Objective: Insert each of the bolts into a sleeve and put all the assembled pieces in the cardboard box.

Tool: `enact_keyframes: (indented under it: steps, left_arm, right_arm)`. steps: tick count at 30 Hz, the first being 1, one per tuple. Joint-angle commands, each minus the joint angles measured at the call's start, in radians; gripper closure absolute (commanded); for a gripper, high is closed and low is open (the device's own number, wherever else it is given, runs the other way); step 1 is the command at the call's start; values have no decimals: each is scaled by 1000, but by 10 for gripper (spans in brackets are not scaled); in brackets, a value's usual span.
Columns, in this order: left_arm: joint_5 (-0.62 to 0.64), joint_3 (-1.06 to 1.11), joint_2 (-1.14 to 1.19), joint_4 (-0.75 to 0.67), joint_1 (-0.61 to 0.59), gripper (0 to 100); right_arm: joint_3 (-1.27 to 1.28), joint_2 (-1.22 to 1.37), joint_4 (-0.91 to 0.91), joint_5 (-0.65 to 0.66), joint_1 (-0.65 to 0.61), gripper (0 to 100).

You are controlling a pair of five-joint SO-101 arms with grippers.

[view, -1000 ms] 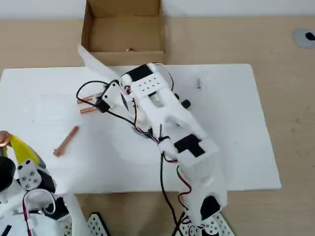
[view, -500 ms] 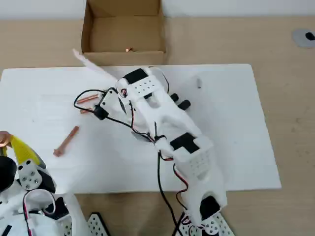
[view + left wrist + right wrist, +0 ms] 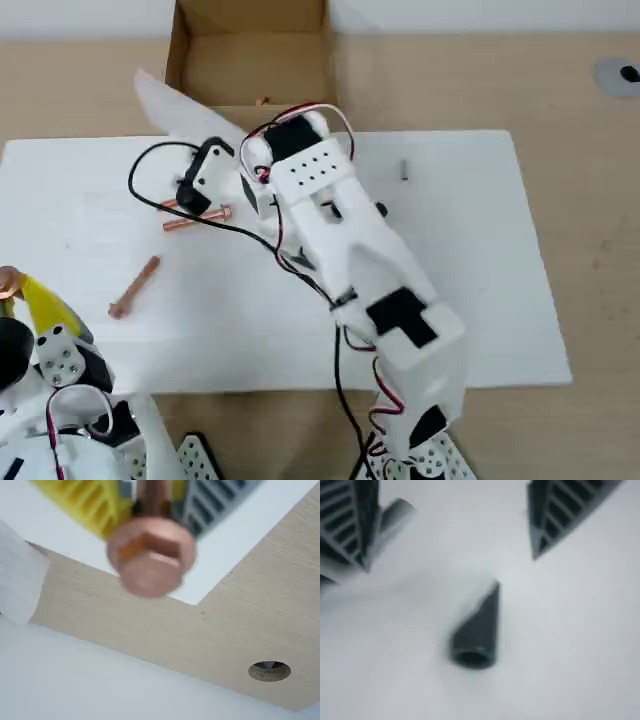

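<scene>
My left gripper [image 3: 150,510] is shut on a copper bolt [image 3: 151,555], whose head fills the near part of the left wrist view. In the high view this bolt [image 3: 9,282] sits at the tip of the yellow finger [image 3: 38,303] by the table's left edge. My right gripper [image 3: 450,560] hangs open over the white mat with a dark sleeve [image 3: 475,630] lying below its gap. A second sleeve [image 3: 395,512] lies beside one finger. The right arm's pale finger [image 3: 185,112] points at the cardboard box's [image 3: 328,60] near left corner.
Loose copper bolts lie on the mat: two together [image 3: 190,212] and one [image 3: 135,287] nearer the left arm. A copper piece [image 3: 262,101] is in the box. A small grey piece [image 3: 404,170] lies right of the right arm, near the mat's back edge. A grommet hole [image 3: 620,75] marks the table's corner.
The right arm's wrist has swung left and toward the box, carrying its pale finger and camera with it. The left arm has stayed put with its bolt.
</scene>
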Motion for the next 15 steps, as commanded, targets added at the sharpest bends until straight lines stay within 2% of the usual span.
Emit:
enact_keyframes:
  steps: [1,9,15]
  left_arm:
    - [-5,-38,-2,-2,-5,995]
    - [-5,-38,-2,0,-5,995]
    - [-5,-38,-2,0,-5,995]
  right_arm:
    - [-59,-136,14,8,-13,750]
    - [-33,-317,17,-6,-25,750]
    - [361,-348,-21,-34,-180,751]
